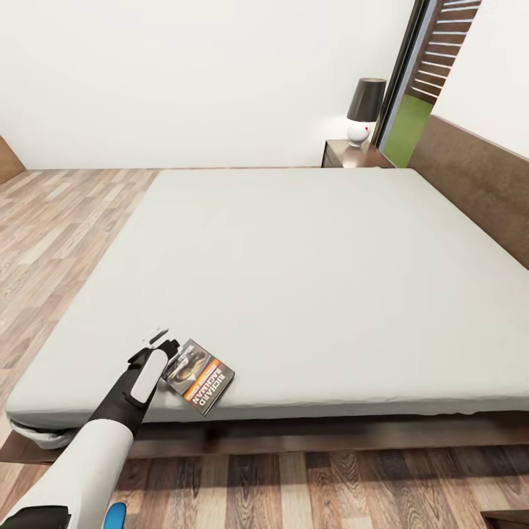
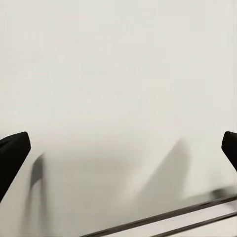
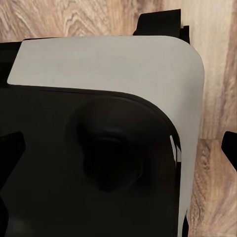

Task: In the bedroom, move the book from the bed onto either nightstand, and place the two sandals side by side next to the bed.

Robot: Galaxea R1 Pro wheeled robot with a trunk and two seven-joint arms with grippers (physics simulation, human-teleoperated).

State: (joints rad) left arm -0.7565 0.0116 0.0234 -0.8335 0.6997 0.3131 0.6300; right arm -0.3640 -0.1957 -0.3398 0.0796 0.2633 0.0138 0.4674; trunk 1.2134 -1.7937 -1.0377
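The book (image 1: 198,376), dark with an orange band and white lettering, lies flat on the pale grey mattress of the bed (image 1: 316,272), at its near left corner. My left gripper (image 1: 163,342) hovers low over the mattress just left of the book, at its far edge. In the left wrist view the left gripper (image 2: 118,148) is open, its black fingertips (image 2: 12,148) spread wide with only bare mattress between them. The nightstand (image 1: 344,154) stands beyond the bed's far corner. My right gripper (image 3: 118,148) hangs open close against my own body. A small bright blue shape (image 1: 114,516) shows beside my left arm; I cannot tell what it is.
A white lamp with a dark shade (image 1: 364,109) sits on the nightstand. The brown headboard (image 1: 477,184) runs along the bed's right side, the glass door (image 1: 408,88) behind it. Wood-plank floor (image 1: 59,235) lies left of and in front of the bed.
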